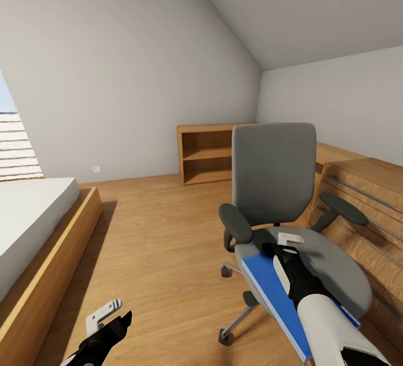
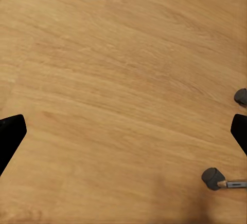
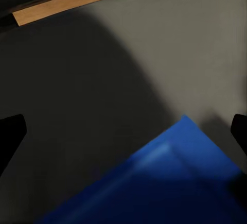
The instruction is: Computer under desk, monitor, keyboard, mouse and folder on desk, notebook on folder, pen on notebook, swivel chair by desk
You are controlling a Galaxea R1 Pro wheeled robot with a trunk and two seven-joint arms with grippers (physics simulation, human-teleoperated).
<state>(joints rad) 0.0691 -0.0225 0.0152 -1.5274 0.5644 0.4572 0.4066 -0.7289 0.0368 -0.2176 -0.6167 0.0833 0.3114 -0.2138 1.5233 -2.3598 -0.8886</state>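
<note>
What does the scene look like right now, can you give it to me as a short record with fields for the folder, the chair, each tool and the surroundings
folder: blue, flat on the swivel chair's seat, one end overhanging the front edge
swivel chair: on the wood floor, beside a wooden slatted unit
right tool: over the seat just beyond the folder's far end, open
left tool: low over bare floor, open
surroundings: bed at left, low wooden shelf against the far wall

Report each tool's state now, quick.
Left tool: open, holding nothing, hanging over the bare wood floor.
Right tool: open, holding nothing, poised above the blue folder on the swivel chair seat.
</note>
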